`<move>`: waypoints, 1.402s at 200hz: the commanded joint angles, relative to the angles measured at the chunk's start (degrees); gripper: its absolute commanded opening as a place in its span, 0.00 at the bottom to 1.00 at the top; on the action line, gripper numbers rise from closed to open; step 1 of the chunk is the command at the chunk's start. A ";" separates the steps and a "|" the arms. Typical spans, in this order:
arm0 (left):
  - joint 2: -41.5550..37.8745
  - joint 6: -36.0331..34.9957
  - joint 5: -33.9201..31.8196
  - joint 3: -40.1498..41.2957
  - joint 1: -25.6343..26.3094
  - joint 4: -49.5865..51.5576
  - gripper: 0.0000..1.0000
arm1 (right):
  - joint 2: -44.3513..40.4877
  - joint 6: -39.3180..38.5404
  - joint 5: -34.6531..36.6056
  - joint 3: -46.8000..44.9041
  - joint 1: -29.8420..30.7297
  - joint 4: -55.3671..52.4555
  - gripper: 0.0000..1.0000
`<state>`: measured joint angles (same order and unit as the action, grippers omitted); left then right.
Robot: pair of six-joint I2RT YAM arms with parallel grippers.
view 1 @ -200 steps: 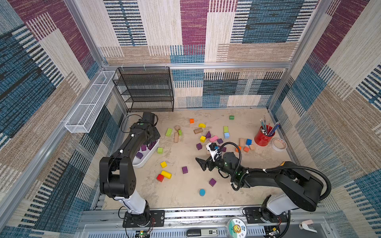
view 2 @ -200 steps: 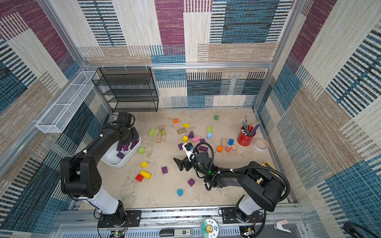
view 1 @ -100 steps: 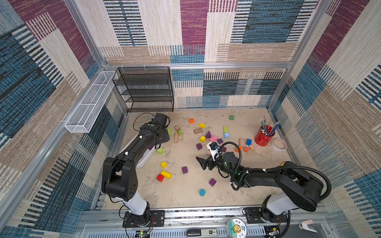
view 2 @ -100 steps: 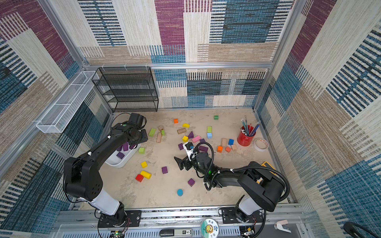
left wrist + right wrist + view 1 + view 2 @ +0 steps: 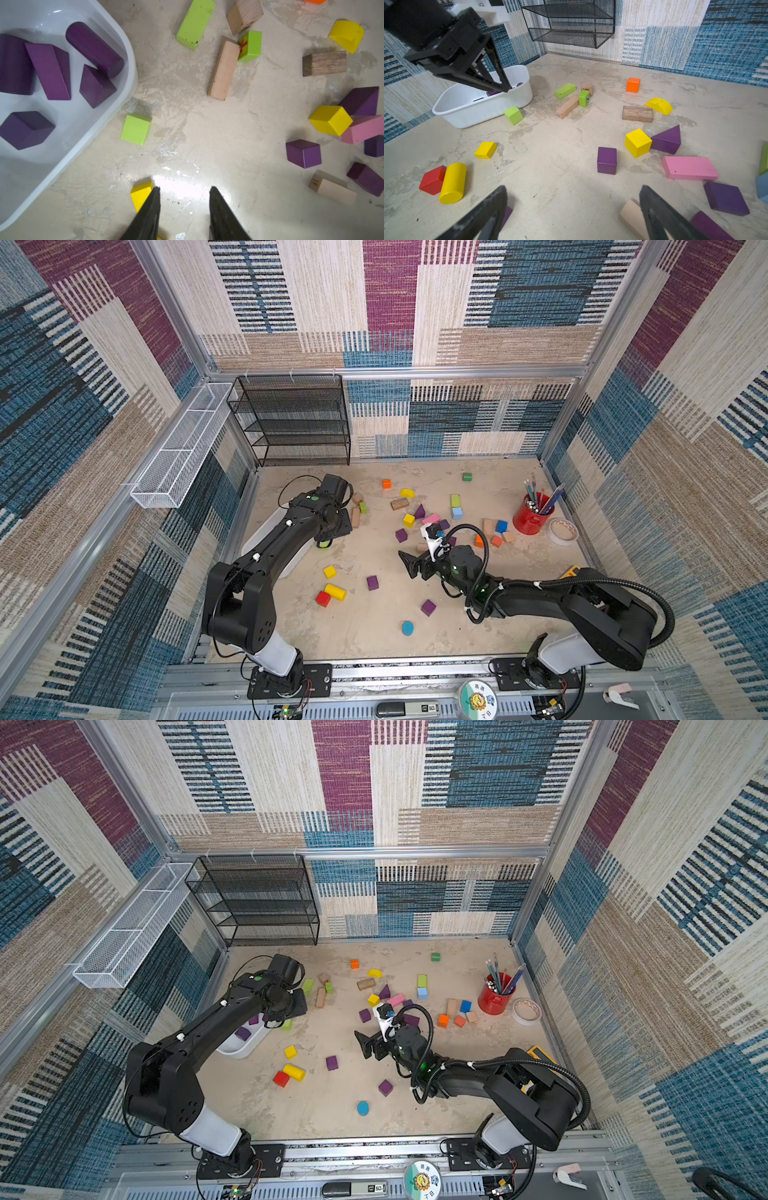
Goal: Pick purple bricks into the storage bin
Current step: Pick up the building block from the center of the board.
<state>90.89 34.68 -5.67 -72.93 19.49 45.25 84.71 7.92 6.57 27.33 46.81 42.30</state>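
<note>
- Roughly halfway, by my estimate: five purple bricks [image 5: 93, 48] lie inside the storage bin [image 5: 128, 68].
- The bin sits at the left edge of the table [image 5: 374, 639], partly under the left arm.
- Left to do: at least six purple pieces lie loose on the table.
- Two sit in the near middle, well apart from the bin: the left cube [image 5: 372, 582] and the near cube [image 5: 428, 607].
- Four sit in a cluster right of centre, farther back:
- the far cube [image 5: 606, 160], standing alone;
- the wedge [image 5: 667, 140], just beside a yellow cube [image 5: 638, 143];
- the flat block [image 5: 725, 197], just on the near side of the pink bar [image 5: 689, 168];
- the purple bar [image 5: 708, 226], cut off by the edge of the right wrist view.
- Left claw [image 5: 184, 191]: fingers parted partway with nothing between them. It hangs over bare table just right of the bin, near a green cube [image 5: 136, 128].
- Right claw [image 5: 573, 193]: spread wide and empty, low over the middle of the table and pointing left.
- Judgement: both claws are free, so the next step is another pickup. The far cube looks easiest, since it has clear space on all sides.
</note>
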 commanded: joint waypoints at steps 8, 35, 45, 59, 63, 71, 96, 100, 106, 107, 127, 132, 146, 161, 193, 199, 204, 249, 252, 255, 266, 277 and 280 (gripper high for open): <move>-2.70 5.39 2.68 3.00 1.80 1.57 0.42 | -0.18 1.77 4.96 1.25 0.04 -2.69 0.99; -6.01 8.90 2.63 6.43 4.41 1.57 0.43 | 0.29 2.79 7.94 2.44 -0.06 -5.59 0.99; -7.00 9.93 2.34 7.36 5.61 1.53 0.44 | 0.49 3.14 8.52 2.64 -0.14 -6.15 0.99; -8.06 11.54 2.10 8.50 7.41 1.56 0.45 | 0.58 3.45 8.82 2.77 -0.20 -6.42 0.99; -8.30 11.88 2.03 8.85 7.95 1.54 0.45 | 0.59 3.50 8.91 2.81 -0.22 -6.49 0.99; -8.68 12.69 1.77 9.39 9.00 1.59 0.45 | 0.67 3.68 8.91 2.90 -0.22 -6.66 0.99; -9.67 15.17 0.37 10.99 12.47 1.86 0.47 | 0.78 4.03 9.37 3.32 -0.44 -7.54 0.99; -9.80 15.56 0.16 11.27 13.00 1.87 0.47 | 0.75 4.10 9.39 3.33 -0.53 -7.63 0.99; -9.86 16.05 -0.26 11.63 13.76 1.86 0.48 | 0.71 4.19 9.40 3.34 -0.70 -7.82 0.99; -9.86 16.13 -0.28 11.69 13.88 1.86 0.48 | 0.67 4.20 9.37 3.34 -0.73 -7.84 0.99; -9.45 17.37 -1.41 12.19 16.49 1.89 0.50 | 0.53 4.68 8.95 3.27 -1.47 -8.29 0.99; -9.21 17.68 -1.65 12.28 17.02 1.92 0.51 | 0.39 4.79 8.74 3.19 -1.69 -8.29 0.99; -8.44 18.56 -2.37 12.28 18.78 1.88 0.53 | 0.11 5.03 8.13 3.08 -2.35 -8.44 0.99; -7.22 19.39 -3.31 11.98 20.41 1.90 0.56 | -0.14 5.56 7.31 3.00 -3.21 -8.77 0.99; -3.83 20.52 -4.53 10.91 22.87 1.79 0.60 | -1.18 6.93 3.69 2.39 -5.50 -8.99 0.99; -3.23 20.50 -4.62 10.65 23.24 1.75 0.61 | -1.58 7.27 2.66 2.09 -5.95 -8.79 0.99; -2.65 20.52 -4.83 10.45 23.52 1.82 0.61 | -1.98 7.51 1.91 1.82 -6.38 -8.61 0.99; 0.36 20.53 -5.25 9.47 24.63 1.21 0.63 | -5.17 11.52 -9.00 -1.72 -11.64 -4.60 0.99; 0.55 20.45 -5.20 9.39 24.64 1.08 0.64 | -5.34 11.79 -9.56 -1.89 -11.96 -4.30 0.99; 0.68 20.45 -5.07 9.38 24.69 0.94 0.64 | -5.46 11.99 -10.04 -2.11 -12.18 -3.99 0.99; 1.34 20.37 -4.73 9.42 24.72 0.45 0.64 | -5.72 12.83 -11.70 -2.73 -13.14 -2.97 0.99; 1.93 20.26 -4.15 9.55 24.73 -0.39 0.64 | -5.77 13.88 -13.73 -3.45 -14.20 -1.52 0.99; 1.99 20.21 -4.09 9.63 24.72 -0.62 0.65 | -5.78 14.22 -14.43 -3.69 -14.54 -1.05 0.99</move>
<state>92.03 54.24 -10.11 -63.11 44.10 46.04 79.35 18.74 -0.95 24.73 33.76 35.97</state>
